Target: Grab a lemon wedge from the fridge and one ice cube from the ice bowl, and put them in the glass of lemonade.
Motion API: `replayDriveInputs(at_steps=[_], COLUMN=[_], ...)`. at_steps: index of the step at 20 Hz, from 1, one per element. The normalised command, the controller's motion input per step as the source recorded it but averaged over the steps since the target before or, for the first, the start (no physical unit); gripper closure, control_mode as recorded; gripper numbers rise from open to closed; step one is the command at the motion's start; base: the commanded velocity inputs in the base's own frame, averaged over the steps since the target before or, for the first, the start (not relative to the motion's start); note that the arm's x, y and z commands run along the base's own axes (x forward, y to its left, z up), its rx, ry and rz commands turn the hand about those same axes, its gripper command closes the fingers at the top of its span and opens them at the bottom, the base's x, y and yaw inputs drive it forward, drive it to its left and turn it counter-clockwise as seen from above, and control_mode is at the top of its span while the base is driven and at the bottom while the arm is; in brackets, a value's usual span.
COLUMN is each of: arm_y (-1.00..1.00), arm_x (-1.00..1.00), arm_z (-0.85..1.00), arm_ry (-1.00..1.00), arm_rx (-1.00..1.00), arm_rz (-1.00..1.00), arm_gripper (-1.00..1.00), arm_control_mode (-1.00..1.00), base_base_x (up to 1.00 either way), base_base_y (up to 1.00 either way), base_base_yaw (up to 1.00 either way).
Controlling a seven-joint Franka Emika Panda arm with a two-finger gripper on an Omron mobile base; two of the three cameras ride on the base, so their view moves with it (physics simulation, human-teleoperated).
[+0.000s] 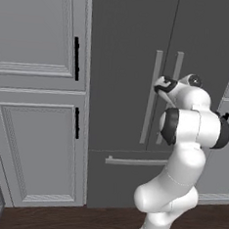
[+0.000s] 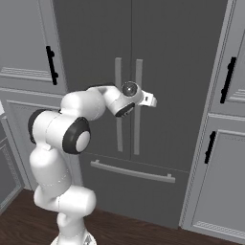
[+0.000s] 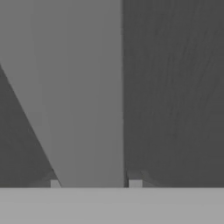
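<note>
Fingertips of the gripper (image 3: 95, 183) sit either side of a light grey bar handle (image 3: 83, 92), close to its edges; whether they already pinch it cannot be told. That bar belongs to the fridge (image 1: 126, 63), directly ahead of the base with both doors shut. Judged handling: the door is heavy and rigid, the bar smooth and stiff, so grip at mid-height and pull squarely to avoid slip. A second handle (image 2: 139, 105) runs just beside the first. Panelled cabinets (image 1: 40, 36) flank the fridge; the drawer bar (image 2: 131, 171) lies below. Nothing blocks the door's swing except the arm itself.
</note>
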Motion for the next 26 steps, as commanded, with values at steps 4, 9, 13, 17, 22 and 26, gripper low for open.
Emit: replayDriveInputs(at_steps=[4, 9, 13, 17, 22, 26], arm_y=[-0.60, -0.61, -0.63, -0.66, -0.74, -0.79], arm_x=[-0.24, -0.55, -0.97, -1.00, -0.99, -0.89], arm_z=[0.24, 0.29, 0.35, 0.31, 0.28, 0.40], arm_ry=[0.00, 0.00, 0.00, 0.00, 0.00, -0.02], arm_rx=[0.00, 0.00, 0.04, 0.07, 0.07, 0.06], arm_rz=[-0.06, -0.08, -0.10, -0.11, -0.13, -0.14], arm_gripper=[1.00, 1.00, 1.00, 1.00, 1.00, 1.00], arm_control_mode=[-1.00, -1.00, -1.00, -1.00, -1.00, -1.00], base_base_x=[0.00, 0.00, 0.00, 0.00, 0.00, 0.00], base_base_y=[0.00, 0.00, 0.00, 0.00, 0.00, 0.00], base_base_yaw=[0.00, 0.00, 0.00, 0.00, 0.00, 0.00])
